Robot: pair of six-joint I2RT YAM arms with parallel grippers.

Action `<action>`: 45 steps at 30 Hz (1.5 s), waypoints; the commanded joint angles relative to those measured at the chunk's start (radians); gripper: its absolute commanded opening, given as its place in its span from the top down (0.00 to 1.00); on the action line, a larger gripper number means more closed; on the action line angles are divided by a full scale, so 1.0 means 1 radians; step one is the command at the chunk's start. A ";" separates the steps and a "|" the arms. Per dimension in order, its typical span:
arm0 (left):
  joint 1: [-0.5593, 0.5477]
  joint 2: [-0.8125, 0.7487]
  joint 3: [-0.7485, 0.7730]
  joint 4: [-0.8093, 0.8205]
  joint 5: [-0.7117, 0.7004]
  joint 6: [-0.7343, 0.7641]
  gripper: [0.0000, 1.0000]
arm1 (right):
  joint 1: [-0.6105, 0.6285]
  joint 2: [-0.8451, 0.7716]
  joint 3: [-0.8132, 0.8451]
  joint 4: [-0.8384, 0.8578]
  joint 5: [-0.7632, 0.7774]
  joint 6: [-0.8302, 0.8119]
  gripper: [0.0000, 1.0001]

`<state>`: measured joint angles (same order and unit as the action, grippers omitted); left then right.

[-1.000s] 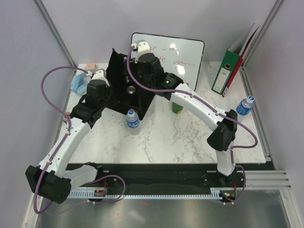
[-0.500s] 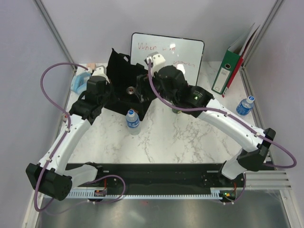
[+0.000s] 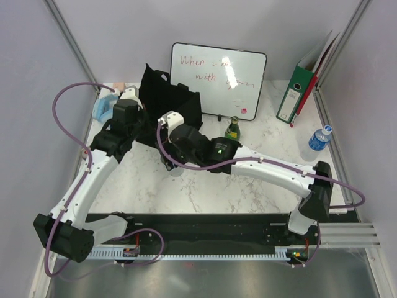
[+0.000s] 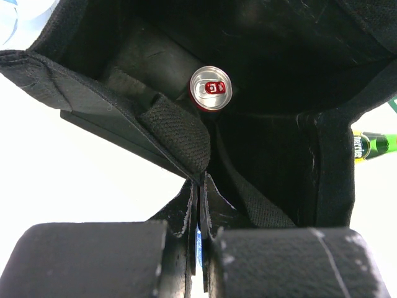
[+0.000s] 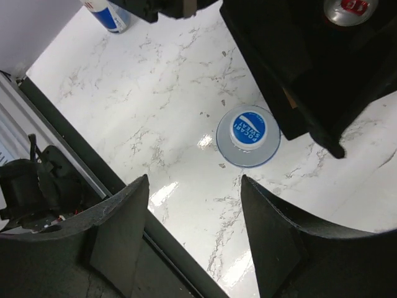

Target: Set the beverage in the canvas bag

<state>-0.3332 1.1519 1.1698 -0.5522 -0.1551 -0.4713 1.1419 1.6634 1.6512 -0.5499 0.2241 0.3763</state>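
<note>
Pinches the black boxy canvas bag (image 3: 178, 102) by its rim in fully closed left jaws, a red-tabbed silver can (image 4: 210, 88) already inside. Hovers wide, empty right jaws over a blue-capped clear plastic bottle (image 5: 249, 131) on the white marble surface (image 5: 155, 93) beside the bag, not yet grasped.

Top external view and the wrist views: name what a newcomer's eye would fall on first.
The black canvas bag at the back left, before the whiteboard, dominates. The left gripper is shut on its rim, and a red-tabbed can stands inside. Just in front, the right gripper hangs open over a blue-capped bottle.
</note>
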 commanded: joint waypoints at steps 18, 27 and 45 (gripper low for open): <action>0.002 -0.006 0.010 0.003 0.019 -0.038 0.98 | 0.044 0.164 0.001 0.153 0.339 0.110 0.33; 0.003 -0.004 0.010 0.003 0.020 -0.040 0.98 | 0.044 0.214 0.045 0.154 0.366 0.127 0.36; 0.003 -0.004 0.001 0.003 0.026 -0.044 0.98 | 0.045 0.165 0.048 0.134 0.397 0.072 1.00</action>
<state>-0.3328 1.1522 1.1698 -0.5522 -0.1528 -0.4835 1.1812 1.8824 1.6577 -0.4290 0.6266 0.4572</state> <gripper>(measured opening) 0.034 0.267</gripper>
